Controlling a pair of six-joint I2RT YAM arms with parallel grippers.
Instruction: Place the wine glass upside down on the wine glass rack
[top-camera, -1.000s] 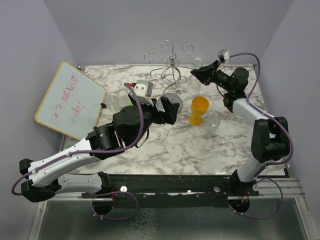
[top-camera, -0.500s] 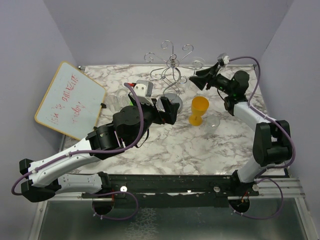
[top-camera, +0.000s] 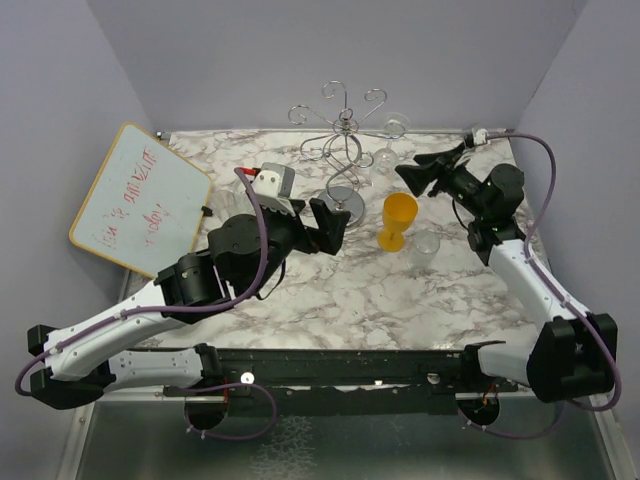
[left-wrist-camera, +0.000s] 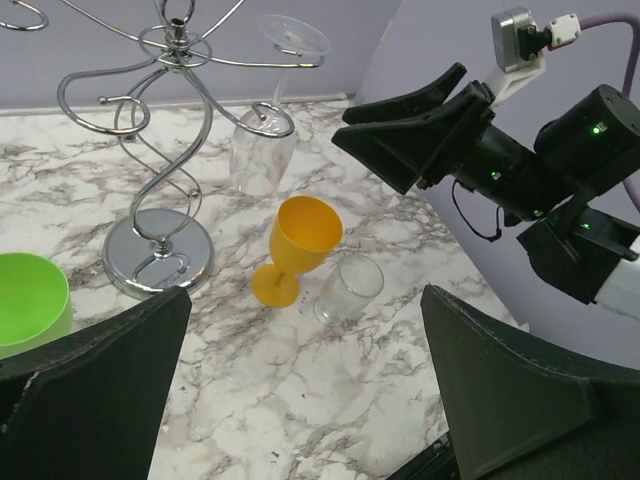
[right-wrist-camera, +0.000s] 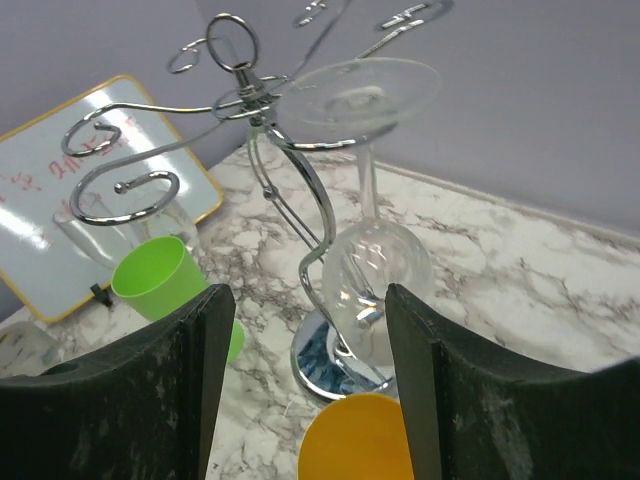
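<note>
Hanging inverted on the silver scrolled wire rack (left-wrist-camera: 160, 250), a clear wine glass (right-wrist-camera: 375, 265); my left gripper (top-camera: 333, 222) and right gripper (top-camera: 412, 170) gape.

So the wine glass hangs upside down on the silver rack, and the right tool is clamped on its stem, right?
Not quite. The wine glass does hang upside down on the rack, but the right tool is open and apart from it, holding nothing. The left wrist view shows this.
</note>
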